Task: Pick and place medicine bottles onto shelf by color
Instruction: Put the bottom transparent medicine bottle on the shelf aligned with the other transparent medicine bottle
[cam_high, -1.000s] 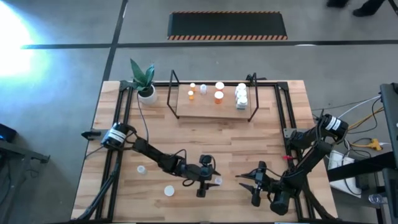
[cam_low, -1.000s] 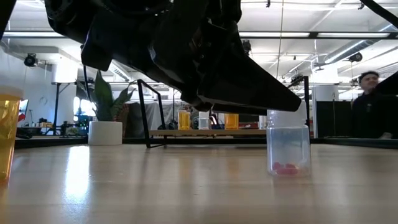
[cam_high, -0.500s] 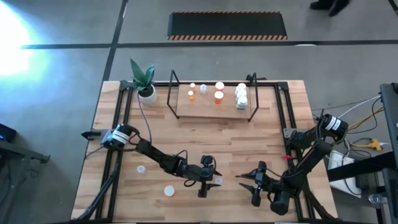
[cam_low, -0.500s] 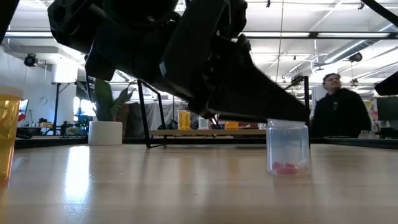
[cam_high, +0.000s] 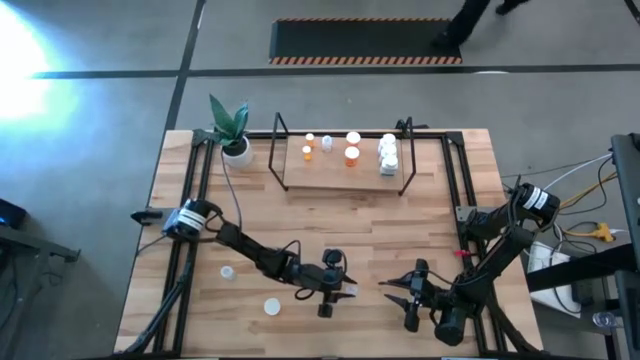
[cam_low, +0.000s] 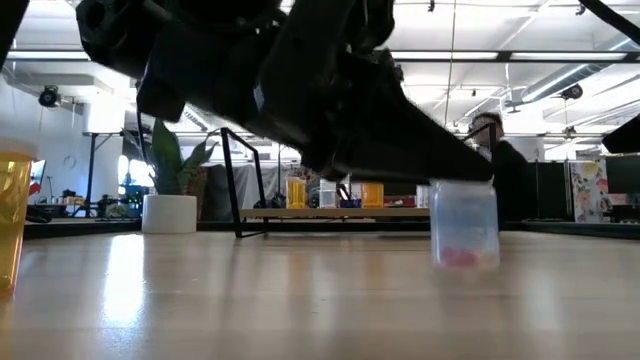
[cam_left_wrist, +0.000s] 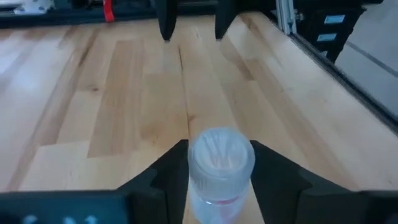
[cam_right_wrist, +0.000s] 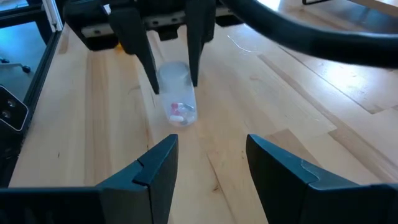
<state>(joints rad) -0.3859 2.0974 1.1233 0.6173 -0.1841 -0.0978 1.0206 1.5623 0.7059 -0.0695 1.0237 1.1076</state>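
A clear bluish medicine bottle (cam_left_wrist: 219, 165) with pink pills and a white cap stands near the table's front middle (cam_high: 350, 291). My left gripper (cam_high: 345, 290) is shut on it. My right gripper (cam_high: 385, 292) waits open just to the bottle's right, its fingers (cam_right_wrist: 155, 168) pointing at the bottle (cam_right_wrist: 176, 93) with nothing between them. The shelf (cam_high: 345, 172) at the far middle carries orange bottles (cam_high: 352, 155), a small clear one (cam_high: 326, 142) and white ones (cam_high: 388, 155), all resting on their bases on the board. My left gripper pinches the bottle's upper end, at the cap and neck (cam_left_wrist: 194, 163), between its two fingers (cam_right_wrist: 149, 74). The fingers come from the table's left, slanting a little downward. The bottle stays roughly upright, its base (cam_low: 463, 262) at or just above the tabletop.
Two loose bottles with white caps (cam_high: 228, 271) (cam_high: 272, 306) stand at the front left; an orange one (cam_low: 12, 220) shows close in the low view. A white pot with a green plant (cam_high: 236, 150) stands left of the shelf. A person moves beyond the table's far edge.
My left gripper has shut on the clear bottle without moving its place. In the low view the bottle's base now shows a little higher than before, and the bottle is blurred.
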